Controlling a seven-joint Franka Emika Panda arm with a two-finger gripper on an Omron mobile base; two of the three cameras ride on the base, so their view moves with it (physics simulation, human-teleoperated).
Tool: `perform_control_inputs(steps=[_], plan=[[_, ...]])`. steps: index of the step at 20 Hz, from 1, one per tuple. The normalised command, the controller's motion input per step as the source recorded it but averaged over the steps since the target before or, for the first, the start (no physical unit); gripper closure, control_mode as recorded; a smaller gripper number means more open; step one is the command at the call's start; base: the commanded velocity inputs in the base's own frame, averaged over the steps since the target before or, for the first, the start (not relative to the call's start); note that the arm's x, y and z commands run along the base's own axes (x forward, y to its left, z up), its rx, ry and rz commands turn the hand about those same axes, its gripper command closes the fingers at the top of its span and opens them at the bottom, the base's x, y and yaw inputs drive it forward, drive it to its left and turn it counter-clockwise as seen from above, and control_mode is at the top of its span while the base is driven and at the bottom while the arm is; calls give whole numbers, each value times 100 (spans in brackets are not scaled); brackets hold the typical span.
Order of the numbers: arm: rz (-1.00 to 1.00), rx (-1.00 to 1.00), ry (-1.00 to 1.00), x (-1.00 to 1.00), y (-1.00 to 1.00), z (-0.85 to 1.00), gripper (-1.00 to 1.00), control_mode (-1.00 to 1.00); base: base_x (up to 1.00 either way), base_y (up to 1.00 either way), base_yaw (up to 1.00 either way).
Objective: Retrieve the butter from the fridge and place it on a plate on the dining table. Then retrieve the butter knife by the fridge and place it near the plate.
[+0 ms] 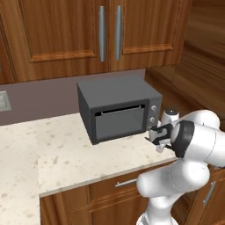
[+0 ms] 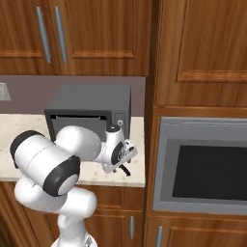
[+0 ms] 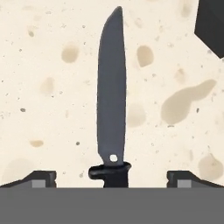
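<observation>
wooden wall cabinets (image 1: 66,30) are hanging above the microwave (image 1: 118,110), a dark grey box that is sitting on the beige speckled counter (image 1: 57,154). a built-in oven (image 2: 202,166) is standing beyond the counter's end, past the microwave's control side. the white arm is bending in front of the microwave, its gripper (image 3: 111,179) pointing down at the counter with its fingers (image 3: 41,178) spread wide apart, released, grasping nothing. the butter knife (image 3: 111,109) is lying flat on the counter just before the microwave's front corner, between the open fingers: a slim, dark slate blade tapering to a point, a small hole near its black guard
</observation>
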Motion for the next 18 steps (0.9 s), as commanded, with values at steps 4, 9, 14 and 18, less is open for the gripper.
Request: perform_control_inputs(steps=[4, 9, 14, 18], plan=[[0, 0, 2, 3, 0, -17, -100, -100, 0, 0, 0], [0, 7, 2, 2, -6, -20, -100, -100, 0, 0, 0], [0, 13, 2, 1, -5, -39, -100, -100, 0, 0, 0], [0, 15, 6, 14, 0, -42, -100, -100, 0, 0, 0]])
